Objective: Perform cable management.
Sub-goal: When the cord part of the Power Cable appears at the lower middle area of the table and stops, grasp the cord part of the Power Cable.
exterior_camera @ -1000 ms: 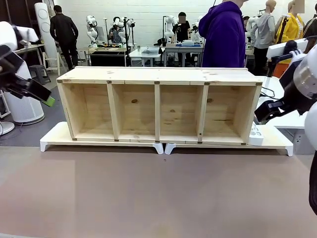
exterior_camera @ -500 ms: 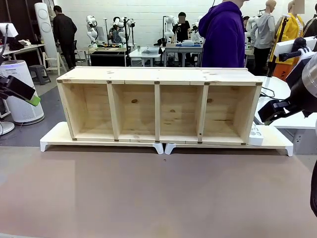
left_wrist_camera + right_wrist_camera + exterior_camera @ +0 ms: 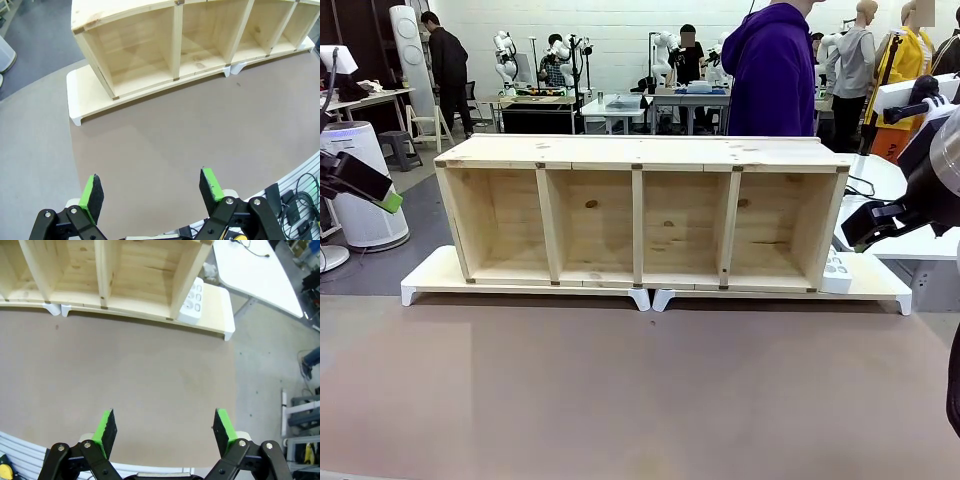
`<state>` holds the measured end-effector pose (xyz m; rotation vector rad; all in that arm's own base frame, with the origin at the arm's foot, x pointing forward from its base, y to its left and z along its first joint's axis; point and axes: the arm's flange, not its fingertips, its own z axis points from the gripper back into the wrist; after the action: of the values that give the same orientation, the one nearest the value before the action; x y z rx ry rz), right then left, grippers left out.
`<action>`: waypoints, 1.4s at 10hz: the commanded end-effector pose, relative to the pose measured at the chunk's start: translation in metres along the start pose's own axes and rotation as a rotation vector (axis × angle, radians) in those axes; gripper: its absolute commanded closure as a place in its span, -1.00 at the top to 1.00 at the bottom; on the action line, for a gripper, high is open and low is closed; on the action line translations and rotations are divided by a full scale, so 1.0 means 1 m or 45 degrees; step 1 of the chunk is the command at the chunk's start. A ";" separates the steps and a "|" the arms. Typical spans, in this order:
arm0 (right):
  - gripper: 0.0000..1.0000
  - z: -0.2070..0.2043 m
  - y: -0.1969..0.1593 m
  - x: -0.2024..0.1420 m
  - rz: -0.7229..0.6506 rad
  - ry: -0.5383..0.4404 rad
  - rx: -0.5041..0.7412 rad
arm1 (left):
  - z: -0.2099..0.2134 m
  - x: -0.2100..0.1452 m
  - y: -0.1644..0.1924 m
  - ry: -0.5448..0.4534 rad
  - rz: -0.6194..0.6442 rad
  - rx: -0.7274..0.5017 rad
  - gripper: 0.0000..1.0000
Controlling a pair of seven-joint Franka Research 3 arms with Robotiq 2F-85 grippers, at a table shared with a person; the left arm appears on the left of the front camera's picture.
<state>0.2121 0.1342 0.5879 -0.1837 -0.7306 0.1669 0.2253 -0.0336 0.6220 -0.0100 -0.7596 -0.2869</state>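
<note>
A long wooden shelf (image 3: pixel 640 150) with several open compartments stands on white risers (image 3: pixel 430 275) at the far side of the brown table. A thin black cord (image 3: pixel 861 186) curls on the white side table to the shelf's right, its end (image 3: pixel 246 244) also showing in the right wrist view; I cannot tell whether it is the cable. My left gripper (image 3: pixel 150 192) hangs open and empty above the near left table edge, seen at the far left (image 3: pixel 382 197). My right gripper (image 3: pixel 165 432) is open and empty over the near right part of the table, off the shelf's right end (image 3: pixel 868 225).
A white power strip (image 3: pixel 191 302) lies on the right riser against the shelf's right end (image 3: pixel 834 271). A person in a purple hoodie (image 3: pixel 772 70) stands behind the shelf. The white side table (image 3: pixel 255 275) stands beyond the right edge. Loose cables (image 3: pixel 300 210) hang below the near table edge.
A second ago the left gripper was farther in; it has drawn back to the left edge. The right gripper shifted slightly right. Nothing has moved in the last half second.
</note>
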 end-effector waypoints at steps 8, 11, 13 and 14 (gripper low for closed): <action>1.00 -0.002 -0.002 0.001 -0.001 0.005 -0.008 | -0.001 0.002 0.000 -0.010 0.009 0.003 1.00; 1.00 -0.002 -0.002 0.001 -0.001 0.005 -0.008 | -0.001 0.002 0.000 -0.010 0.009 0.003 1.00; 1.00 -0.002 -0.002 0.001 -0.001 0.005 -0.008 | -0.001 0.002 0.000 -0.010 0.009 0.003 1.00; 1.00 -0.002 -0.002 0.001 -0.001 0.005 -0.008 | -0.001 0.002 0.000 -0.010 0.009 0.003 1.00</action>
<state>0.2121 0.1342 0.5879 -0.1837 -0.7306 0.1669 0.2253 -0.0336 0.6220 -0.0100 -0.7598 -0.2869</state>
